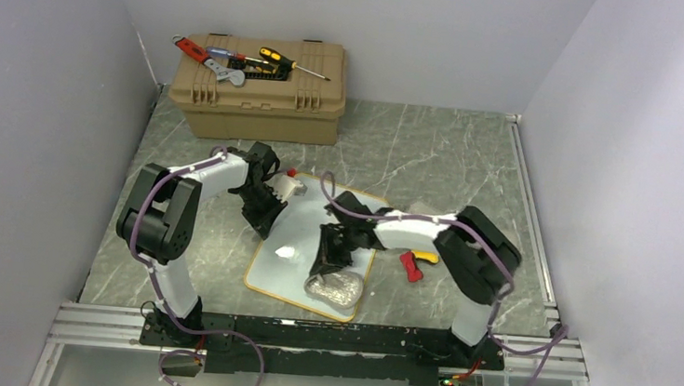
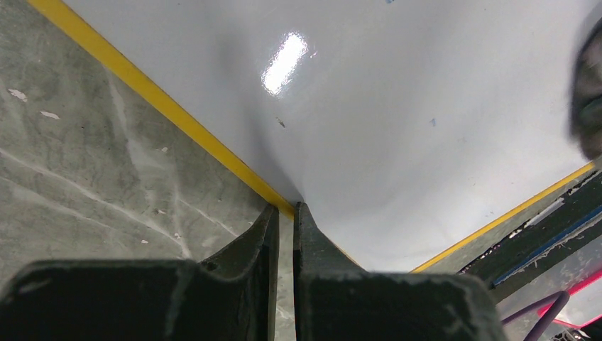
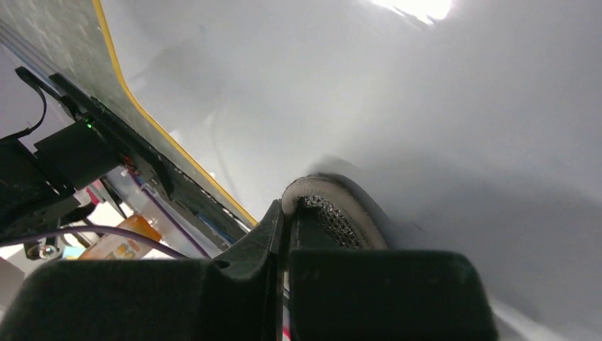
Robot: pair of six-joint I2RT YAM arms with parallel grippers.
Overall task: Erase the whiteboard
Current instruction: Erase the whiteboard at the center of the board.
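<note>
My left pincer (image 2: 284, 209) nipping the whiteboard (image 2: 397, 106) at its left edge, my right pincer (image 3: 287, 209) clamped on a grey mesh cloth (image 3: 334, 213), cloth near the whiteboard's near edge

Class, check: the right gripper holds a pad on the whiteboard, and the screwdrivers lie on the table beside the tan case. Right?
One slip: the screwdrivers lie on top of the tan case, not beside it; the top external view shows it. The rest stands.
</note>
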